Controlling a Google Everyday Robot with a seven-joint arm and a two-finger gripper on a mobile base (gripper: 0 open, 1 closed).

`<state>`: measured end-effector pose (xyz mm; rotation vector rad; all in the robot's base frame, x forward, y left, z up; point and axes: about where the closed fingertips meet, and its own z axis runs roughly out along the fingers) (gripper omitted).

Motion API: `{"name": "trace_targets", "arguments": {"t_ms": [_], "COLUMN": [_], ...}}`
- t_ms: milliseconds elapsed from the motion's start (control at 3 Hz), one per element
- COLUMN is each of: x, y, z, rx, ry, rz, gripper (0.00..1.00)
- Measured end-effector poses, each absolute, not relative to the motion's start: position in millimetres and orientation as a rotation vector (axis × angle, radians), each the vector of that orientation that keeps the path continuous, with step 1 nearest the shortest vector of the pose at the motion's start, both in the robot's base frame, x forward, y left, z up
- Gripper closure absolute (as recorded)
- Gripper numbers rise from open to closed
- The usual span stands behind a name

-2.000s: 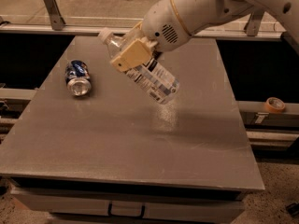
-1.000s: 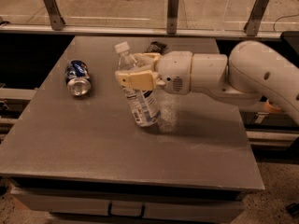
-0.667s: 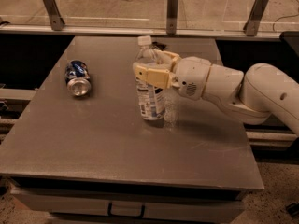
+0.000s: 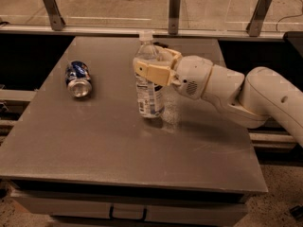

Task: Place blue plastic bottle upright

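While a blue metal can (image 4: 78, 78) lies on its side off toward the left of the desk (image 4: 94, 145), the blue plastic bottle (image 4: 149, 96) stands upright near the desk's middle, well apart from the can. Its base looks to be down on the grey top, its white cap is at the top, and its white label faces me low on the clear body.

The claw (image 4: 150, 63) reaches in from the right at the level of the bottle's upper half. Its tan fingers (image 4: 152, 73) are closed around the bottle just below the shoulder. One lies across the near side and the other shows behind the far side, so the bottle sits pinched between them. The white wrist and arm (image 4: 246, 96) stretch back to the right, low over the desk and roughly level with the top.

The can's open end points toward the front edge. Beyond the far edge runs a rail with upright metal posts (image 4: 174, 6), and a dark handle (image 4: 127, 214) shows on the drawer under the front of the desk.
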<state>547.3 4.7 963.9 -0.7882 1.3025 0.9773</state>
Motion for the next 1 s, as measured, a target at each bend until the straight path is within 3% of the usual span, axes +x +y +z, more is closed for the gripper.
{"name": "trace_targets", "arguments": {"t_ms": [1000], "x": [526], "y": [-15], "z": [1062], "rx": [-0.869], "ry": [1.087], "rz": [0.897], "gripper": [1.0]}}
